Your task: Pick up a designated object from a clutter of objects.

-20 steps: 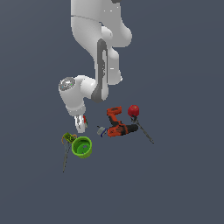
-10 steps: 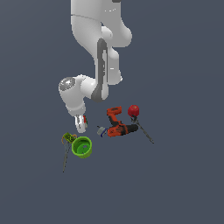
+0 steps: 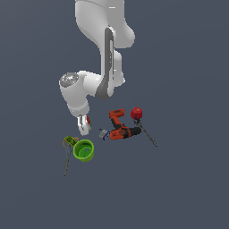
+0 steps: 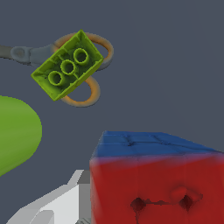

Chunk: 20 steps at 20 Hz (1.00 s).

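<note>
Red-and-blue block [image 4: 155,183] sat clenched in my claw [image 3: 84,125] — above the bench, near the green cup [image 3: 83,150].
I judged a straight, steady lift best — clear of the drill [image 3: 120,126].

The small boxy block [image 4: 157,183], red-sided with a blue top face, sits upright between the jaws.

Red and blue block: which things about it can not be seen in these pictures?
- Exterior view: the red and blue block is too small; the pincer hides most.
- Wrist view: the block is cut by the edge; only one finger shows, so the grip is unclear.
</note>
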Motion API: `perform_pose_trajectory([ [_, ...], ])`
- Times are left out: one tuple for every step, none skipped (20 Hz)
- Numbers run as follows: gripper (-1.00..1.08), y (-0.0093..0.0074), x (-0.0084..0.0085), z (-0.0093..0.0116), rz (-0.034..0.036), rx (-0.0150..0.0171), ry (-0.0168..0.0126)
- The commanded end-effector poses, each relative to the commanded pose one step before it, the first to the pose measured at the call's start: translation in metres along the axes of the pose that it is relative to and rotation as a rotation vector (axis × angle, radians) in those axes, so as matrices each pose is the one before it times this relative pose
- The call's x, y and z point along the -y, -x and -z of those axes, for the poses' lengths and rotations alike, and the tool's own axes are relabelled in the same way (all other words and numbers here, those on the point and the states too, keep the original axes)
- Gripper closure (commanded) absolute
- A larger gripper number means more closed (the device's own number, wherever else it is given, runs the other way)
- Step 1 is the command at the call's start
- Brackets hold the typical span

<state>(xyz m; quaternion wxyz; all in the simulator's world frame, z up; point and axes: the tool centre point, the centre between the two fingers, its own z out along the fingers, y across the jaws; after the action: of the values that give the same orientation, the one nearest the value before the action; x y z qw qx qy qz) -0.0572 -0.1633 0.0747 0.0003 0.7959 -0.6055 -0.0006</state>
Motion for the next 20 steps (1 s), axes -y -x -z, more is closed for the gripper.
perform_pose_trajectory([
  [1.08,0.00519,0.00981,0.01807,-0.00002,-0.00144,-0.00163],
  [1.08,0.00239,0.00421,0.00784,-0.00020,-0.00034,0.00029],
  [1.08,0.00253,0.00445,0.00830,-0.00019,-0.00035,0.00028],
  [1.08,0.00266,0.00470,0.00875,-0.00018,-0.00037,0.00026],
  [1.08,0.00277,0.00492,0.00916,-0.00018,-0.00038,0.00025],
  [1.08,0.00286,0.00509,0.00949,-0.00018,-0.00039,0.00024],
  [1.08,0.00291,0.00519,0.00966,-0.00017,-0.00039,0.00023],
  [1.08,0.00292,0.00520,0.00963,0.00000,0.00000,0.00000],
  [1.08,0.00288,0.00518,0.00960,-0.00025,-0.00057,0.00031],
  [1.08,0.00290,0.00519,0.00957,0.00000,0.00000,0.00000],
  [1.08,0.00288,0.00518,0.00955,-0.00017,-0.00041,0.00020],
  [1.08,0.00289,0.00520,0.00953,0.00000,0.00000,0.00000],
  [1.08,0.00288,0.00521,0.00952,-0.00017,-0.00041,0.00020],
  [1.08,0.00289,0.00523,0.00949,0.00000,0.00000,0.00000],
  [1.08,0.00288,0.00525,0.00948,0.00000,0.00000,0.00000],
  [1.08,0.00288,0.00527,0.00947,0.00000,0.00000,0.00000],
  [1.08,0.00288,0.00529,0.00945,0.00000,0.00000,0.00000],
  [1.08,0.00288,0.00531,0.00943,0.00000,0.00000,0.00000],
  [1.08,0.00291,0.00535,0.00940,0.00026,0.00038,-0.00016],
  [1.08,0.00286,0.00535,0.00938,0.00000,0.00000,0.00000],
])
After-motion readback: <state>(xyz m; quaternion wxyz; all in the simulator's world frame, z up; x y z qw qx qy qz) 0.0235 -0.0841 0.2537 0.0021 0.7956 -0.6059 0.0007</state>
